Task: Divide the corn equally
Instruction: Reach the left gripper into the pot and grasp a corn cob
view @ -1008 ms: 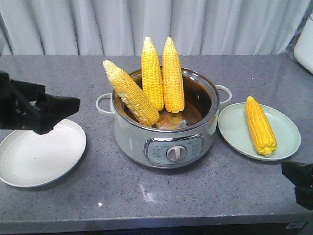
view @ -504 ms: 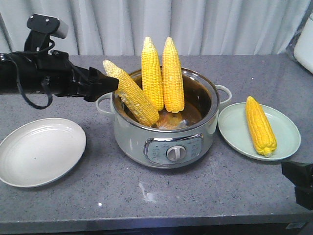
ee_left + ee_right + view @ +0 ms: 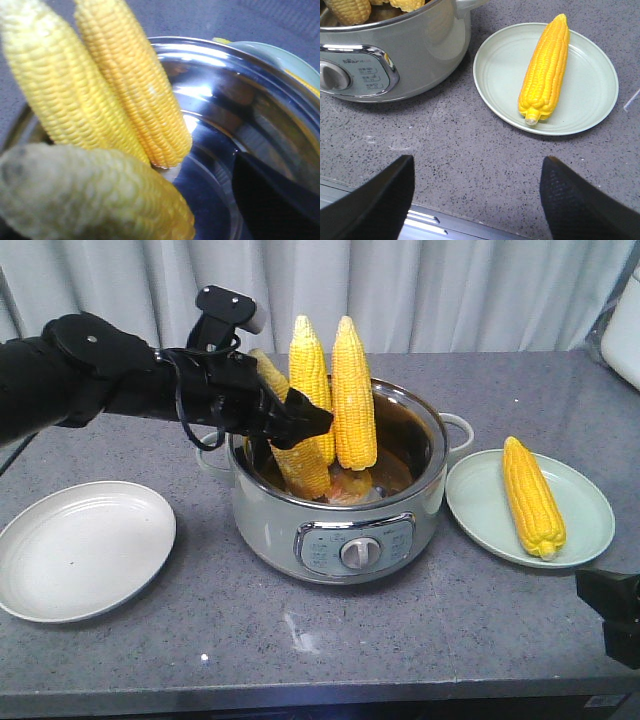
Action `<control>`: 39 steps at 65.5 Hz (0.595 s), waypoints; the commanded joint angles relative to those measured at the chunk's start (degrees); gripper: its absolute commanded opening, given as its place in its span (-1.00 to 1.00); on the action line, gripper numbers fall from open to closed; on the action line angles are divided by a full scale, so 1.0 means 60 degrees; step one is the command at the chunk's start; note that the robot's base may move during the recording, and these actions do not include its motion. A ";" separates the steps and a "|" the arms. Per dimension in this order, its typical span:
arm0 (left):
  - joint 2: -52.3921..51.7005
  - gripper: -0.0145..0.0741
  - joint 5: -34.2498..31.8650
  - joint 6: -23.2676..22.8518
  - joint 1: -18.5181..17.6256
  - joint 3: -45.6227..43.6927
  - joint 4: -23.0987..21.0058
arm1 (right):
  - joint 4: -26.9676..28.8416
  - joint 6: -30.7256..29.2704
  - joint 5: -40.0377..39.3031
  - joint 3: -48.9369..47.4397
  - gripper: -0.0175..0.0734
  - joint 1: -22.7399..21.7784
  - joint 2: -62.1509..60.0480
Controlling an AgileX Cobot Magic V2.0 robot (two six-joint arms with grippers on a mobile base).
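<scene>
Left claw (image 3: 300, 425) is hovering at the leaning cob (image 3: 305, 468) in the pot (image 3: 340, 530); I cannot tell its grip. Right claw (image 3: 477, 162) is hanging wide. Another cob (image 3: 533, 498) is lying on the green plate (image 3: 590, 510).

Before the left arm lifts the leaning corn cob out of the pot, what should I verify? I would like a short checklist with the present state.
1. Left gripper at the leaning cob: ok.
2. Its grip closed on that cob: cannot tell.
3. White plate bare, ready to receive: ok.
4. Green plate holds a single cob: ok.
5. Right gripper open, away from the pot: ok.
</scene>
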 commanded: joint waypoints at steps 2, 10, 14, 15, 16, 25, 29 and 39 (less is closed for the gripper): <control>-0.0216 0.57 -0.0410 0.0141 -0.0274 -0.0488 -0.0443 | -0.0032 0.0016 -0.0557 -0.0257 0.48 0.0000 -0.0038; -0.0094 0.38 -0.0509 0.0270 -0.0336 -0.0497 -0.0424 | -0.0032 0.0016 -0.0557 -0.0257 0.48 0.0000 -0.0038; -0.0094 0.25 -0.0515 0.0270 -0.0324 -0.0497 -0.0424 | -0.0032 0.0016 -0.0557 -0.0257 0.48 0.0000 -0.0038; -0.0094 0.20 -0.0515 0.0270 -0.0324 -0.0497 -0.0424 | -0.0032 0.0016 -0.0557 -0.0257 0.48 0.0000 -0.0038; -0.0094 0.16 -0.0515 0.0270 -0.0324 -0.0497 -0.0424 | -0.0032 0.0016 -0.0557 -0.0257 0.48 0.0000 -0.0038; -0.0094 -0.13 -0.0459 0.0270 -0.0324 -0.0497 -0.0424 | -0.0032 0.0016 -0.0557 -0.0257 0.48 0.0000 -0.0038; -0.0105 -0.20 -0.0371 0.0270 -0.0324 -0.0497 -0.0424 | -0.0032 0.0016 -0.0557 -0.0257 0.48 0.0000 -0.0038; -0.0202 -0.21 -0.0233 0.0270 -0.0324 -0.0507 -0.0415 | -0.0032 0.0016 -0.0557 -0.0257 0.48 0.0000 -0.0038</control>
